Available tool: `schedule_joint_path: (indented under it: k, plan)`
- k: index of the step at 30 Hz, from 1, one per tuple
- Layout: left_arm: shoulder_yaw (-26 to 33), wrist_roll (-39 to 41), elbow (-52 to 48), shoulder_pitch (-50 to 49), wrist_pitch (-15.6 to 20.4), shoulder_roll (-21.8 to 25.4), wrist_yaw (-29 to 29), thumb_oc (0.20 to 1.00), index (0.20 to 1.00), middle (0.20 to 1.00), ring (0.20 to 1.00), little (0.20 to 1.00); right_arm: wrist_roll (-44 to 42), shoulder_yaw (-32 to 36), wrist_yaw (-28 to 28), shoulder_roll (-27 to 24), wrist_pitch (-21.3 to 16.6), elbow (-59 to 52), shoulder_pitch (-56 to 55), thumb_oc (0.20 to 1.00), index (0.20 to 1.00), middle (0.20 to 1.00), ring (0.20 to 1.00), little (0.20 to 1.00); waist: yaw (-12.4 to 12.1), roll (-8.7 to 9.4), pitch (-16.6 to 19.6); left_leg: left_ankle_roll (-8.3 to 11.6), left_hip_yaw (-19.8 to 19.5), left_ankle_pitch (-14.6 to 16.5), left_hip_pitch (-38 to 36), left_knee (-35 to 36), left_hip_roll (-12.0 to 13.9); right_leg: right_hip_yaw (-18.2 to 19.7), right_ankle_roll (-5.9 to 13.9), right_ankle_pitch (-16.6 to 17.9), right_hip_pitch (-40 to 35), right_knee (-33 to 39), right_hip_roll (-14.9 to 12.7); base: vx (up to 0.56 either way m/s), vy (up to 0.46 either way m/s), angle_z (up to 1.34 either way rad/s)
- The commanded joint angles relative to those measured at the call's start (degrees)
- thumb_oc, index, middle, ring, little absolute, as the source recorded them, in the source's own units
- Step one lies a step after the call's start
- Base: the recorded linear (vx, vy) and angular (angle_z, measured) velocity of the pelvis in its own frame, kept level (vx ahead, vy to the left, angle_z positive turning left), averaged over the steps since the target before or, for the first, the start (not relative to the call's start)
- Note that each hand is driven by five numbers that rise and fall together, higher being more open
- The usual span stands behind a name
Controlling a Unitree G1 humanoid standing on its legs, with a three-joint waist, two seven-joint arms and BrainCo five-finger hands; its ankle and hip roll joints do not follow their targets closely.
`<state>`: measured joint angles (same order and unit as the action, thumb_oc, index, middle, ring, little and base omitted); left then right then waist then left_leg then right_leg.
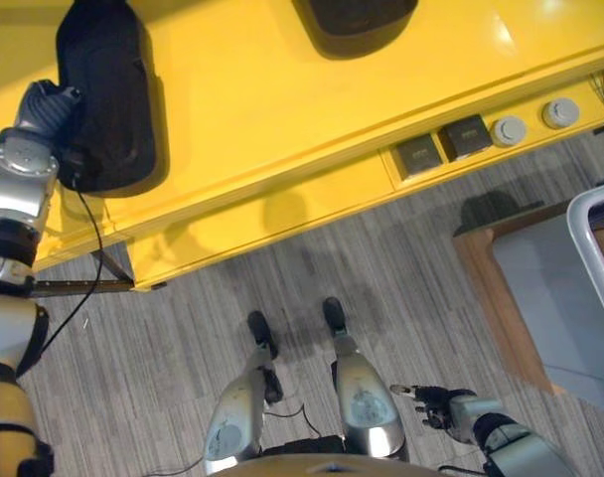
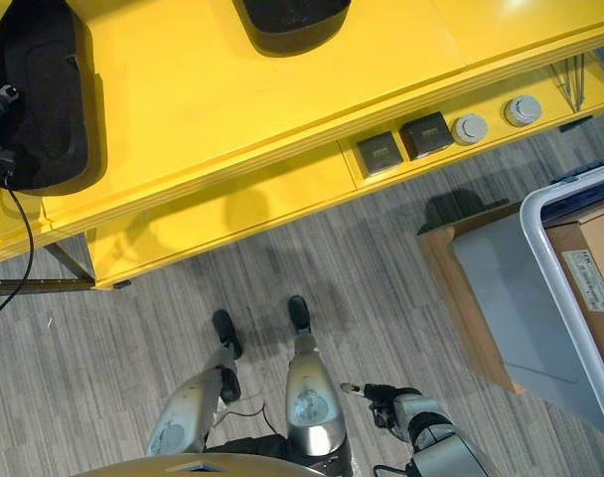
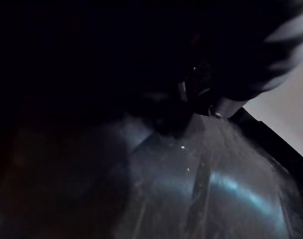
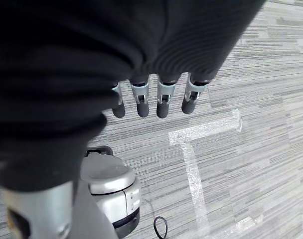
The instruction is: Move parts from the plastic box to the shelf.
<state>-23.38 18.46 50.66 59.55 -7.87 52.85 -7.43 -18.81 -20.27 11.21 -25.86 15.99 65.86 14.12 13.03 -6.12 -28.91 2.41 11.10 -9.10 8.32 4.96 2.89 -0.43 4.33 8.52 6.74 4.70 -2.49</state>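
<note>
Robot hand on the left (image 1: 46,111) is up at the left end of the yellow shelf (image 1: 282,109), its dark ribbed cover pressed against a long black part (image 1: 108,94) that lies on the shelf top; its fingers are hidden behind or under that part, and its wrist view gives little more than a dark glossy surface, so I cannot tell whether it is gripping the part or has let go. A second black part (image 1: 357,22) sits farther along the shelf at the upper edge of the head views, well apart from the first. Below the shelf's front lip, toward the right, are two dark square fittings (image 1: 443,145) and two pale round knobs (image 1: 533,121). Past them, at the right edge, stands a plastic box (image 2: 570,288) with a pale rim on a brown-edged stand, with a cardboard carton (image 2: 590,268) showing inside it. The robot hand on the right (image 4: 156,97) hangs low beside the robot over the grey striped floor (image 1: 183,348), fingers loosely relaxed and holding nothing. Judging by this, one part is being placed or has just been set down. The risk is at the left: if the hidden fingers are caught on the part when the arm draws back, it could be dragged toward the shelf's end and tip off. A quick pull could likewise skew it on the smooth top.
</note>
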Motion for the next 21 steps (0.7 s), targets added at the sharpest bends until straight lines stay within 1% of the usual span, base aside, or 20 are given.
schedule_joint_path:
  k: [1, 9, 10, 11, 12, 13, 18, 21]
  plan:
    - [0.21, -0.91, 5.46, 0.68, -0.66, 1.43, -2.86, 0.2, 0.2, 0.2, 0.2, 0.2, -2.37, -1.73, -0.63, -0.89, 0.74, 0.13, -2.04, 1.0, 1.0, 1.0, 1.0, 1.0, -0.46, 1.8, 1.22, 1.12, 1.8, 7.99, -3.09, 0.04, 0.94, 2.79, -0.39, -5.87, 2.66, -1.24, 1.39, 0.0, 0.0, 0.0]
    - [0.85, -1.08, 4.04, -0.87, 0.28, 0.61, -1.54, 0.2, 0.2, 0.2, 0.2, 0.2, -2.8, -1.5, -1.12, -0.7, 1.21, -0.08, -1.6, 1.0, 1.0, 1.0, 1.0, 1.0, -0.69, 1.61, 1.31, 1.42, 1.55, 7.96, -3.27, 0.04, 1.16, 2.76, -0.48, -6.1, 2.38, -1.31, 1.54, 0.0, 0.0, 0.0]
    - [0.87, -0.75, 3.94, -0.88, 0.58, 0.57, -0.95, 0.341, 0.341, 0.341, 0.341, 0.341, -2.84, -1.48, -1.11, -0.69, 1.26, -0.15, -1.63, 1.0, 1.0, 1.0, 1.0, 1.0, -0.66, 1.62, 1.34, 1.45, 1.6, 7.93, -3.31, 0.04, 1.2, 2.79, -0.47, -6.08, 2.33, -1.29, 1.56, 0.0, 0.0, 0.0]
    - [0.91, -0.94, 3.65, -1.01, 1.05, 0.38, -0.62, 0.58, 0.58, 0.58, 0.58, 0.58, -2.74, -1.39, -1.11, -0.61, 1.3, -0.11, -1.69, 1.0, 1.0, 1.0, 1.0, 1.0, -0.67, 1.64, 1.4, 1.47, 1.61, 7.96, -3.38, 0.04, 1.22, 2.82, -0.48, -6.1, 2.25, -1.25, 1.59, 0.0, 0.0, 0.0]
    - [0.94, -1.05, 3.55, -1.08, 1.3, 0.31, -0.59, 0.658, 0.658, 0.658, 0.658, 0.658, -2.71, -1.35, -1.12, -0.58, 1.28, -0.07, -1.71, 1.0, 1.0, 1.0, 1.0, 1.0, -0.67, 1.63, 1.43, 1.48, 1.61, 7.97, -3.41, 0.04, 1.23, 2.84, -0.48, -6.11, 2.22, -1.24, 1.6, 0.0, 0.0, 0.0]
    - [0.94, -1.23, 3.17, -1.09, 1.83, 0.31, -0.37, 1.0, 1.0, 1.0, 1.0, 1.0, -2.62, -1.17, -1.11, -0.51, 1.27, -0.02, -1.84, 1.0, 1.0, 1.0, 1.0, 1.0, -0.68, 1.66, 1.55, 1.53, 1.65, 8.0, -3.49, 0.04, 1.29, 2.81, -0.45, -6.08, 2.14, -1.18, 1.65, 0.0, 0.0, 0.0]
    - [0.64, -2.02, 2.1, -1.01, 3.11, 0.17, -0.2, 1.0, 1.0, 1.0, 1.0, 1.0, -2.23, -0.82, -1.05, -0.5, 0.95, 0.23, -2.36, 1.0, 1.0, 1.0, 1.0, 1.0, -0.49, 1.73, 1.76, 1.55, 1.78, 8.27, -4.18, 0.04, 1.37, 2.68, -0.32, -6.22, 1.37, -0.97, 1.64, 0.0, 0.0, 0.0]
    - [0.59, -2.03, 1.23, -1.0, 3.3, 0.15, -1.46, 1.0, 1.0, 1.0, 1.0, 1.0, -1.98, -0.44, -0.99, -0.42, 0.73, 0.45, -2.93, 1.0, 1.0, 1.0, 1.0, 1.0, -0.39, 1.65, 2.38, 1.59, 1.91, 8.43, -4.87, 0.04, 1.35, 2.68, -0.23, -6.31, 0.59, -0.79, 1.68, 0.0, 0.0, 0.0]
